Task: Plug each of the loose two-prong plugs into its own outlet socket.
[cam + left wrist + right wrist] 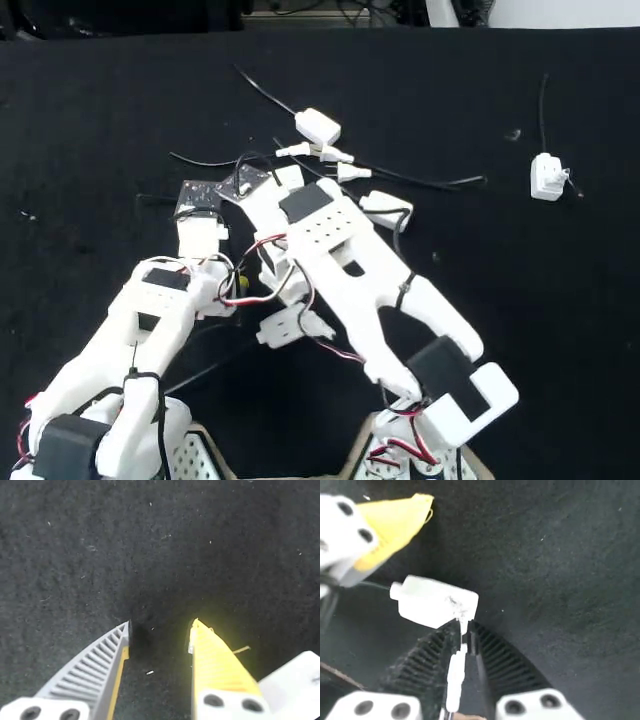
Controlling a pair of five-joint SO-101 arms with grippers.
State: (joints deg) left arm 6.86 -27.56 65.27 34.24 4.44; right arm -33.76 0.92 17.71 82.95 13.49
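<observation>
My right gripper is shut on a slim white two-prong plug. The plug's tip meets a white socket block lying on the black cloth. In the high view this gripper sits left of the table's middle, among white plugs and black cables. My left gripper stands open over bare cloth, one finger grey and one yellow, with nothing between them. Its yellow finger shows just beyond the socket block. In the high view the left gripper is close beside the right one.
More white pieces lie behind the grippers: a block on a black cable, a small plug and another piece. A separate white socket block sits far right. Thin black cables cross the cloth.
</observation>
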